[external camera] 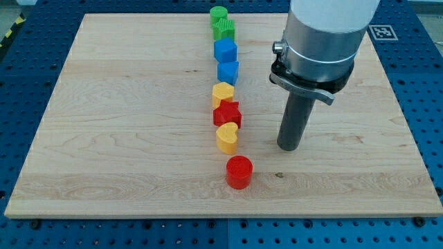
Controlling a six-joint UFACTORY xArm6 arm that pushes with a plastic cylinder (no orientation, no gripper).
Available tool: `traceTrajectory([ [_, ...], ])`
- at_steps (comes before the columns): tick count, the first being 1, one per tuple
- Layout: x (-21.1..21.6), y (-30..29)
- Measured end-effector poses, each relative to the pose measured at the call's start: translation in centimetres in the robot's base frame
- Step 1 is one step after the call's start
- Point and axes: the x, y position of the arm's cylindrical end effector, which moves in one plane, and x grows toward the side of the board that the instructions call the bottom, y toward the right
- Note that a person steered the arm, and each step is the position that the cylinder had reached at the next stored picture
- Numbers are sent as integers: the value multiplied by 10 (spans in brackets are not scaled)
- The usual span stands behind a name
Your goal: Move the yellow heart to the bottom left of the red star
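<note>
The yellow heart [226, 137] lies on the wooden board [124, 124], just below the red star [227, 113] and touching it. My tip [288, 147] rests on the board to the right of the yellow heart, apart from it by a clear gap. A yellow block [222, 92] of unclear shape sits just above the red star. A red cylinder [239, 171] stands below the heart, slightly to the right.
Above the yellow block in the same column are a blue block [228, 71], a blue cube [225, 50], a green block [225, 30] and a green cylinder [219, 14]. The arm's grey body [322, 38] hangs over the board's upper right.
</note>
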Motion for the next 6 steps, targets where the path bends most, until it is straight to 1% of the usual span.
traceTrajectory([
  [3, 3, 0],
  [4, 3, -10],
  [6, 3, -52],
])
